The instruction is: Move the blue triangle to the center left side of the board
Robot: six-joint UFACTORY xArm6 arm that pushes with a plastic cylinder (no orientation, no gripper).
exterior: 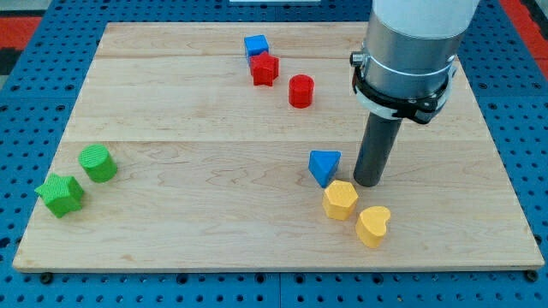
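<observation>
1. Presently, my tip (pixel 367 183) rests on the board (pixel 214 214) just beside the blue triangle (pixel 324 166), on the triangle's right as the view runs; whether the two touch cannot be told. There is no gripper on this arm, only a rod, so nothing is spread or pinched.
2. The triangle lies right of the board's middle and somewhat toward the view's bottom. Its goal, the centre of the left edge, is well apart from it.
3. Judged from this layout, the step in hand is a leftward push. It would go best with the tip kept squarely behind the triangle's right face and aimed slightly toward the view's top, since an off-centre contact would likely turn the block and let it slip past the rod.
4. A yellow hexagon (pixel 339 200) sits just below the triangle, near or touching it; a yellow heart (pixel 372 226) lies beyond, lower right. A low push may drag the hexagon along.
5. The path leftward looks free of blocks. A green cylinder (pixel 98 162) and green star (pixel 60 194) stand near the lower left edge, below the goal.
6. A blue cube (pixel 255 45), red star (pixel 265 69) and red cylinder (pixel 300 91) group near the top, away from the route.
</observation>
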